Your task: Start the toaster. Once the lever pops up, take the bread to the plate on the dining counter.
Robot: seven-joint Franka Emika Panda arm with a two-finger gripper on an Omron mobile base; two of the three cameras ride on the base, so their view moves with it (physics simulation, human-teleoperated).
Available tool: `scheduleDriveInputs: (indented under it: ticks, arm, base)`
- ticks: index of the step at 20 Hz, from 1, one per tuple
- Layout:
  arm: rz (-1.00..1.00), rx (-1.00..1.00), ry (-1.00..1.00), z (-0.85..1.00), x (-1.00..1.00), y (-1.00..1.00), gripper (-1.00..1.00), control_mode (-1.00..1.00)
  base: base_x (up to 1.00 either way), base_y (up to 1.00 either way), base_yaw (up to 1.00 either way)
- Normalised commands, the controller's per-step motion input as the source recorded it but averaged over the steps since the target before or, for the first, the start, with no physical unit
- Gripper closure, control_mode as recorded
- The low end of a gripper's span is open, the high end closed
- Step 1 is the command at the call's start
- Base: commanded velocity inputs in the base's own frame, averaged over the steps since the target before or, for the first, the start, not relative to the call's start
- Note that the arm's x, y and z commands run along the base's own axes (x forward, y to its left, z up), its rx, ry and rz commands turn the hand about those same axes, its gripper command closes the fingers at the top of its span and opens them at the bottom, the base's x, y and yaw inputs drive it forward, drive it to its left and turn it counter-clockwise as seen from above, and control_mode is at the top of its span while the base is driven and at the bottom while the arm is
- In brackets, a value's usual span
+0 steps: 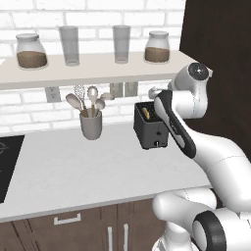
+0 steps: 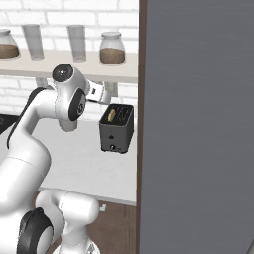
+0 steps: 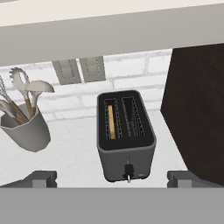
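The bread (image 3: 111, 122) sits in the toaster (image 3: 126, 140); its lever looks unpressed. The gripper (image 3: 112, 178) hovers above, jaws wide and empty. Everything remains.

White rounded arm (image 1: 220, 157), dark joint bands

I'm looking at a white brick wall (image 1: 34, 110) with a pale shelf (image 1: 98, 73) carrying two jars and two glasses, and grey outlets (image 3: 81, 69) mounted beneath it. Below runs a white table (image 1: 73, 166) over dark wood cabinets (image 1: 73, 228), with a black cooktop (image 1: 7, 166) at its left end and a tall dark panel (image 1: 220, 44) at its right.
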Motion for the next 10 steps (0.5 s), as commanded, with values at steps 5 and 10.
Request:
scheduleDriveInputs:
  ticks: [5, 10]
  arm:
    - [0.00, 0.00, 0.00, 0.00, 0.00, 0.00, -1.00, -1.00]
    - [0.00, 0.00, 0.00, 0.00, 0.00, 0.00, -1.00, -1.00]
  base:
    - [0.00, 0.00, 0.00]
    - [0.00, 0.00, 0.00]
